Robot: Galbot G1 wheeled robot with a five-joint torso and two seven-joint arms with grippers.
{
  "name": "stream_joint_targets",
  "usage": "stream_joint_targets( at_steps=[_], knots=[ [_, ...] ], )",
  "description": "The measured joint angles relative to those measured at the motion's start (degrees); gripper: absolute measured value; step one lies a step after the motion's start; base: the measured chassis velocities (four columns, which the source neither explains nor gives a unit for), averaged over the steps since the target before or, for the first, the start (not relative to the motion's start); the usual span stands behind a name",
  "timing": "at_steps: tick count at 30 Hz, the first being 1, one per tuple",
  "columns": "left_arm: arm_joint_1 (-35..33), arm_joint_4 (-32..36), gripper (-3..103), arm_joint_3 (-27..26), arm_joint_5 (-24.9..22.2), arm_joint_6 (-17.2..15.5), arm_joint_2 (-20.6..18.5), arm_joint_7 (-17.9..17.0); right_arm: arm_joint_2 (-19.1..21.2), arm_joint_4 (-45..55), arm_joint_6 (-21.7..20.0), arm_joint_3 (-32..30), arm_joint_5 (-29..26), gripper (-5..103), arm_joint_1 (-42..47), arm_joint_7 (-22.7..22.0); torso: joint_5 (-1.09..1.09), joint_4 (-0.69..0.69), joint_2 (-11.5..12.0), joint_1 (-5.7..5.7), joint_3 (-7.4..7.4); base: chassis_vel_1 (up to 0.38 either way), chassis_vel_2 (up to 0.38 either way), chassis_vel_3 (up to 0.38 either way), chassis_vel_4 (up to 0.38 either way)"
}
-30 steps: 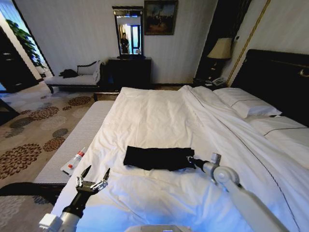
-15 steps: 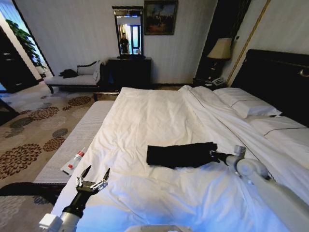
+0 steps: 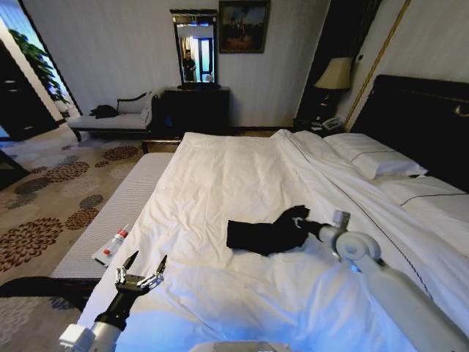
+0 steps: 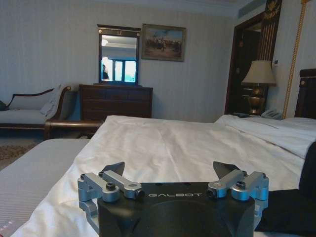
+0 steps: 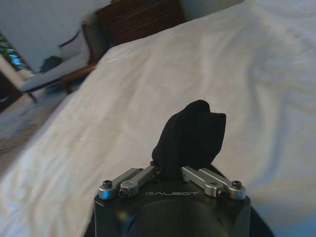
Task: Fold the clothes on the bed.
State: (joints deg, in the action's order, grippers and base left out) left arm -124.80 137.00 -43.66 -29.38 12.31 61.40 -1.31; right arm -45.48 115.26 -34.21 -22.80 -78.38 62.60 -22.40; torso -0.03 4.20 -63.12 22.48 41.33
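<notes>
Nearest the camera at about 7 o'clock in the head view, left gripper (image 3: 144, 269) hovers over the near-left corner of the bed (image 3: 220, 176), fingers spread wide, nothing between them; likely parked there so it stays out of the working arm's way. Left wrist view confirms: both fingers (image 4: 106, 180) stand apart over white duvet, no fabric in them, and a dark strip of the black T-shirt (image 4: 296, 207) shows at the 4 o'clock edge. Past it, toward 4 o'clock in the head view, right gripper (image 3: 306, 226) comes in low from the right and is pinched on the right end of the shirt (image 3: 264, 235), which is bunched and raised at that end while the rest lies flat on the duvet, roughly mid-bed. Judging by the lifted hump, the hold is there to carry that end across for a fold. Right wrist view adds what the head view cannot: fingers (image 5: 136, 178) drawn in around a gathered peak of black cloth (image 5: 190, 136) standing up just beyond them. Head view alone gives the shirt's full extent and its place on the bed. Left of the bed at 8 o'clock, a small tube (image 3: 113, 244) lies on the grey bench (image 3: 110, 213). Farthest off, chaise (image 3: 117, 117) and dresser (image 3: 196, 106) at 11–12 o'clock.
</notes>
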Motion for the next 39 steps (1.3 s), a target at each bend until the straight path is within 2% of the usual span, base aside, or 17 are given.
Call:
stream_joint_targets(
  at_steps=[3, 4, 8, 9, 14, 31, 39],
  knots=[
    [0.0, 0.0, 100, 0.0, 0.0, 0.0, 0.0, 0.0, -2.8, -1.3, 0.0, 5.2, 1.1, 4, -3.1, -1.0, 0.01, 0.00, 0.0, 0.00, 0.00, 0.000, 0.000, 0.000, 0.000],
    [0.0, 0.0, 100, 0.0, 0.0, 0.0, 0.0, 0.0, -2.8, -1.3, 0.0, 5.2, 1.1, 4, -3.1, -1.0, 0.01, 0.00, 0.0, 0.00, 0.00, 0.000, 0.000, 0.000, 0.000],
    [0.0, 0.0, 100, 0.0, 0.0, 0.0, 0.0, 0.0, -7.3, -6.6, 0.3, 12.7, 4.2, 4, -7.5, -1.8, 0.02, -0.01, 0.0, 0.00, 0.00, 0.000, 0.000, 0.000, 0.000],
    [0.0, 0.0, 100, 0.0, 0.0, 0.0, 0.0, 0.0, -7.3, -6.6, 0.3, 12.7, 4.2, 4, -7.5, -1.8, 0.02, -0.01, 0.0, 0.00, 0.00, 0.000, 0.000, 0.000, 0.000],
    [0.0, 0.0, 100, 0.0, 0.0, 0.0, 0.0, 0.0, -10.4, -11.7, 2.2, 16.4, 12.0, 4, -9.7, 0.4, 0.03, -0.01, 0.0, 0.01, 0.01, 0.000, 0.000, 0.000, 0.000],
    [0.0, 0.0, 100, 0.0, 0.0, 0.0, 0.0, 0.0, -10.3, -11.3, 2.5, 17.8, 16.9, 4, -7.9, 2.5, 0.02, 0.00, 0.0, 0.00, 0.00, 0.000, 0.000, 0.000, 0.000],
    [0.0, 0.0, 100, 0.0, 0.0, 0.0, 0.0, 0.0, -9.9, -10.2, 2.5, 21.0, 19.1, 4, -8.6, 3.2, 0.02, 0.00, 0.0, 0.00, 0.00, 0.000, 0.000, 0.000, 0.000]
  ],
)
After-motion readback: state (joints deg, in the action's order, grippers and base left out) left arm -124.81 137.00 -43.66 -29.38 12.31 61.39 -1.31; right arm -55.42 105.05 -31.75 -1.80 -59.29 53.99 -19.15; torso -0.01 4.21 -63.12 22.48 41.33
